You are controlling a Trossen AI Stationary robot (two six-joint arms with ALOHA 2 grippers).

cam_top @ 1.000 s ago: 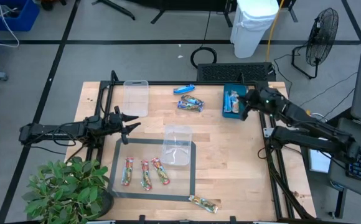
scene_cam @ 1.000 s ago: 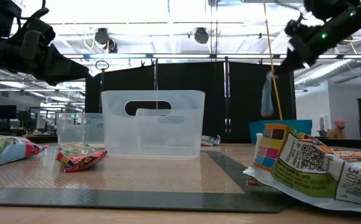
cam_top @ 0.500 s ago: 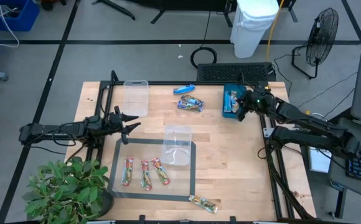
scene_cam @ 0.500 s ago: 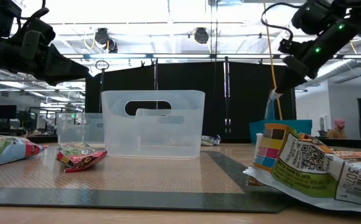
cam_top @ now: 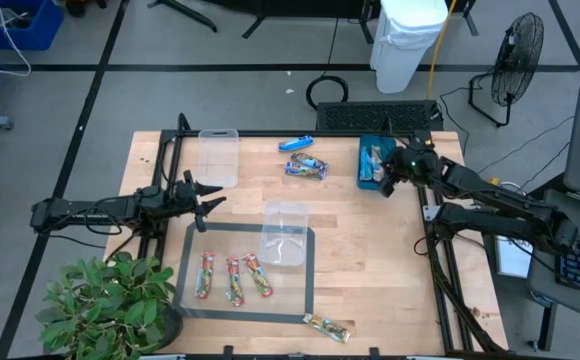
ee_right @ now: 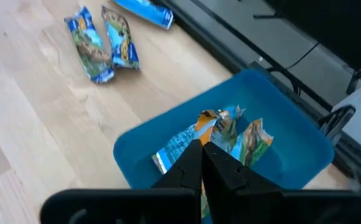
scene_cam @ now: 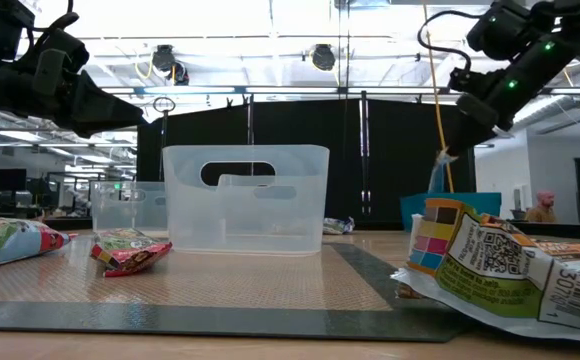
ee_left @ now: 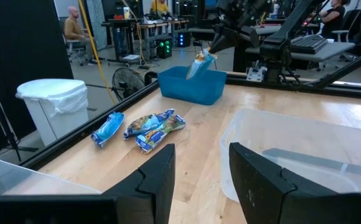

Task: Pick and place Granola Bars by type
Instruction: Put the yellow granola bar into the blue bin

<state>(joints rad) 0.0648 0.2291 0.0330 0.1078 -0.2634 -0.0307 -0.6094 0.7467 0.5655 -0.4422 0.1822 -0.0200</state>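
Wooden table (cam_top: 370,260), right gripper (ee_right: 201,148) lowered over teal tray (ee_right: 292,158), fingers clamped on granola bar (ee_right: 190,140)

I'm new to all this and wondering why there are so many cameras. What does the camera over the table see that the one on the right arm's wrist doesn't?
Only the overhead camera shows the three red-and-green bars on the dark mat, the clear tubs, the potted plant and the left gripper, waiting open at the table's left side. Only the wrist camera shows that the right gripper is shut on a bar over the blue tray. Both show that tray and the blue-and-tan bars lying near it.
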